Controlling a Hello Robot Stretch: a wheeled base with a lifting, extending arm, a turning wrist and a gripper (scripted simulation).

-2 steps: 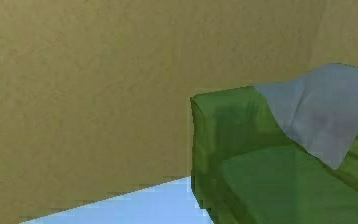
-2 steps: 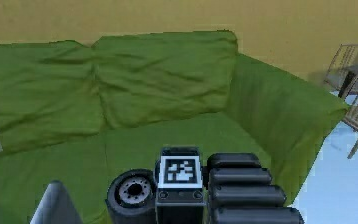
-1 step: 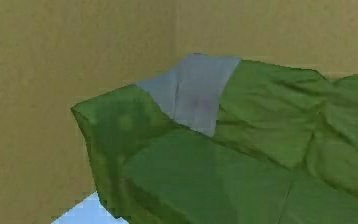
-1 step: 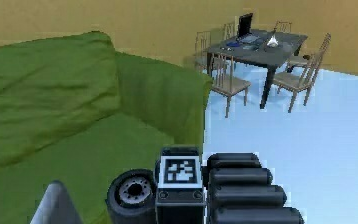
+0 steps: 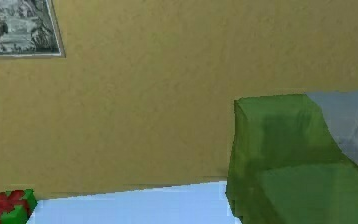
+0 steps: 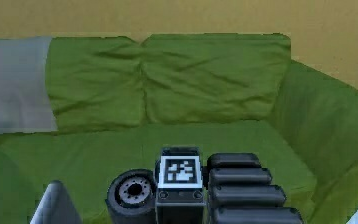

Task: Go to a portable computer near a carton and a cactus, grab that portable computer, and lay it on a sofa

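1. Surroundings: framed picture [image 5: 22, 27] on yellow wall [image 5: 157, 100]; red-and-green object [image 5: 11, 205] low at the forward view's left; grey cushion [image 6: 19, 85] on green sofa [image 6: 217, 90].
2. Obscured: pale grey slab [image 6: 59, 207], cut by bottom edge; whether it is the portable computer cannot be told.
3. Position: slab just left of pincer [image 6: 134, 197], sofa seat behind both; pincer's fingers indistinct; its grip and load cannot be told.

Home living room, green cushioned sofa [image 6: 207, 90], framed picture [image 5: 22, 27] on ochre wall [image 5: 147, 100]
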